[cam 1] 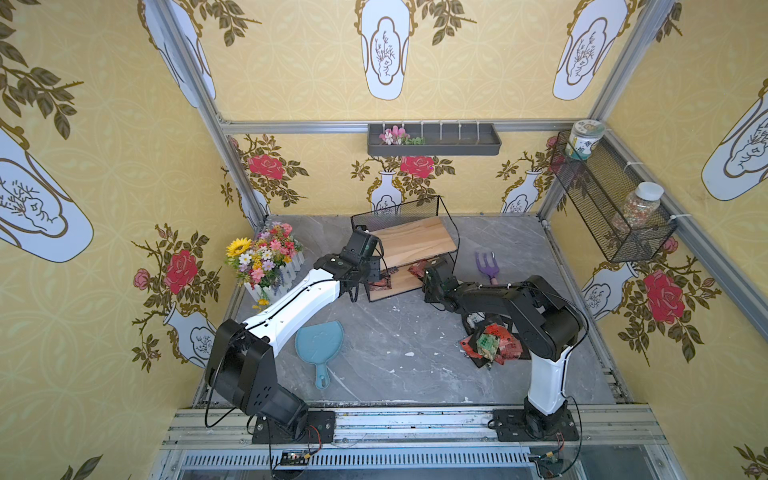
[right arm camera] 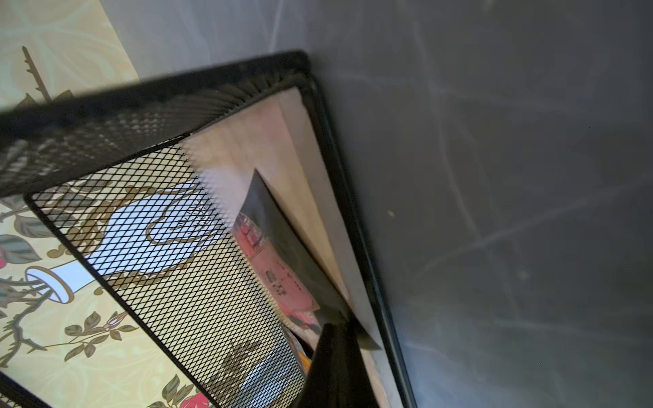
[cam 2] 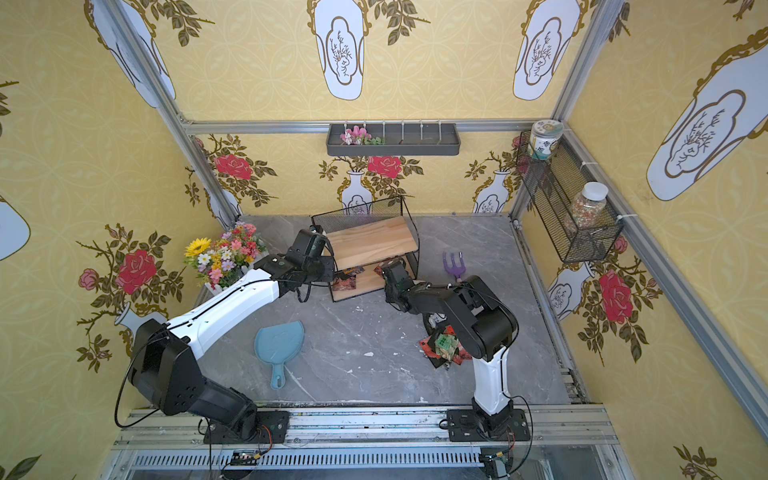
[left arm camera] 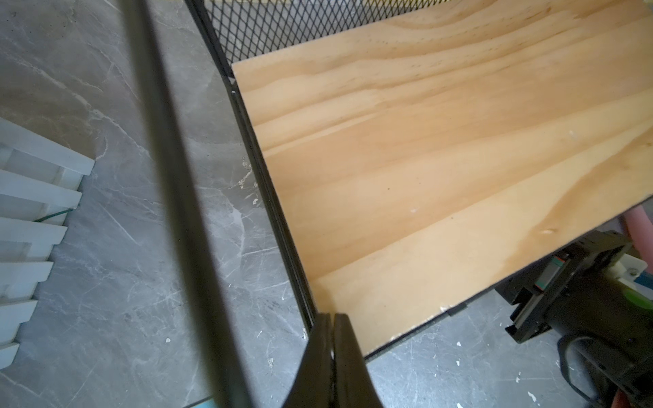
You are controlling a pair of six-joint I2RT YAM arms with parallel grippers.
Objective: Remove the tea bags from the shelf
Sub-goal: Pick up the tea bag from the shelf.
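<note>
Tea bag (right arm camera: 279, 272) between right jaws

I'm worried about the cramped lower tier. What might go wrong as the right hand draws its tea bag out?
The right hand seems to pinch the dark tea bag only near one corner, so the foil may slip free. The right arm reaches in under the upper board. Lifting too early could catch that board and tip or drag the shelf.

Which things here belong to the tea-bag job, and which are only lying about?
Job: shelf; tea bags on lower board; pile of removed tea bags.
Lying about: flower box; blue dustpan; purple fork; wall tray; mesh basket with jars.
</note>
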